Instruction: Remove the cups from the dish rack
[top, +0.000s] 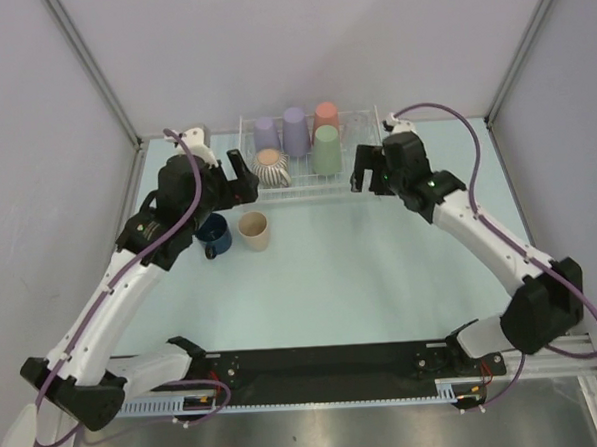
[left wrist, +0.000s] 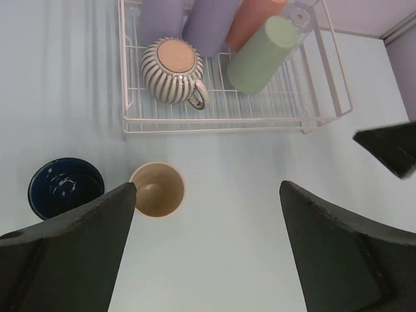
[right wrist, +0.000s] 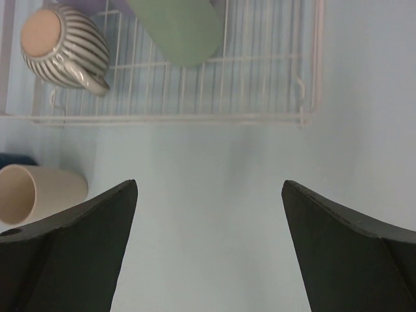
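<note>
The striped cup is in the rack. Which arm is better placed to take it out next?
Left. The striped cup sits in the left front corner of the dish rack, close to the open left fingers. The open right fingers are at the rack's other end, nearer the green cup.

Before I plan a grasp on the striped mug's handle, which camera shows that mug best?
Left wrist: the striped mug shows whole and large in the dish rack, handle clear. Right wrist crowds it into the top-left corner; top external shows it small, handle hard to make out.
</note>
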